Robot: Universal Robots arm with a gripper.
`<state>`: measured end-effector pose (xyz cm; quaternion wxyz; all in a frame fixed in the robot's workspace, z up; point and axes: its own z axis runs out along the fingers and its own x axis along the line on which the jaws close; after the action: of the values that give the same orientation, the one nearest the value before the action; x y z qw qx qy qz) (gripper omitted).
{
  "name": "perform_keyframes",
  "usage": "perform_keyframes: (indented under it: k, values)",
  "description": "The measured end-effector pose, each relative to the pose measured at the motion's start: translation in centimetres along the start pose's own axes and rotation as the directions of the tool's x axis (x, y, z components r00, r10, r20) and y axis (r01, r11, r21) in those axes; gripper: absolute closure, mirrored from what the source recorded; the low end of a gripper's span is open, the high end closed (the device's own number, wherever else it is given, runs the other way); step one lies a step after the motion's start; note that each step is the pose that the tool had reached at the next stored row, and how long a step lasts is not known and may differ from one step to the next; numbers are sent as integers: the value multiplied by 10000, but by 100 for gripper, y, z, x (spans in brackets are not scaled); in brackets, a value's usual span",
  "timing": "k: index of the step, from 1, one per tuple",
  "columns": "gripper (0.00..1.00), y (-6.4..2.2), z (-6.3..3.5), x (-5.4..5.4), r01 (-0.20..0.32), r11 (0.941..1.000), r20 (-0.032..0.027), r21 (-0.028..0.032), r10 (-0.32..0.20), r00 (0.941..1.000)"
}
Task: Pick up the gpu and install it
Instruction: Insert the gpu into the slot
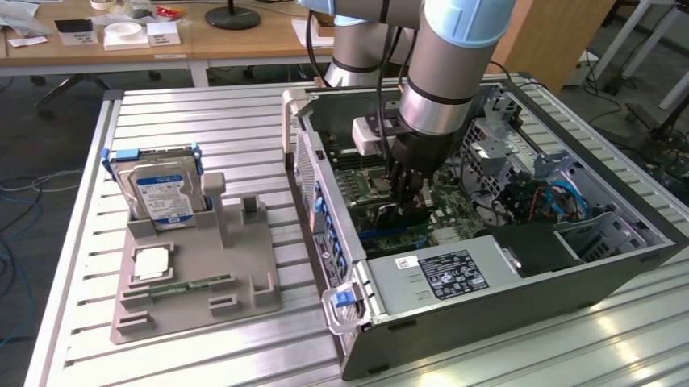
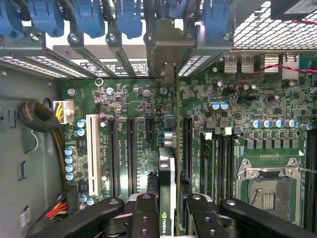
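I am reaching down into the open computer case (image 1: pixel 603 242) that lies on its side on the metal desk (image 1: pixel 194 113). It lies this way so I can come at the green board (image 2: pixel 124 104) from above.

My end effector (image 2: pixel 169 210) is closed on the gpu (image 2: pixel 168 173). I hold the card by its thin top edge, one finger (image 2: pixel 146 215) on each side, so it stands straight up and down. That way its bottom edge points at the board. In the wrist view the card runs in line with the long black slots (image 2: pixel 131 148), and its far end reaches the metal wall with the blue clips (image 2: pixel 129 20), where the card's bracket meets the back of the case. I judge that the card is at its slot or very near it, but I cannot tell if it is pushed all the way in.

In the exterior view my end effector (image 1: pixel 407 211) is deep in the case, right over the board.

On the desk, toward the exterior view's left, a grey holder (image 1: pixel 194 274) keeps the hard drive (image 1: pixel 161 189) standing up, well away from my work.
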<state>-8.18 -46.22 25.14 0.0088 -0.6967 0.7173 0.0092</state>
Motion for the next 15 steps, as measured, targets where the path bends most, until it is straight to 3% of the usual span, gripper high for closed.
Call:
perform_keyframes:
  k: [15]
  values:
    - [73, 1, 43, 5, 0, 10000, 5, -1, 0, 10000]
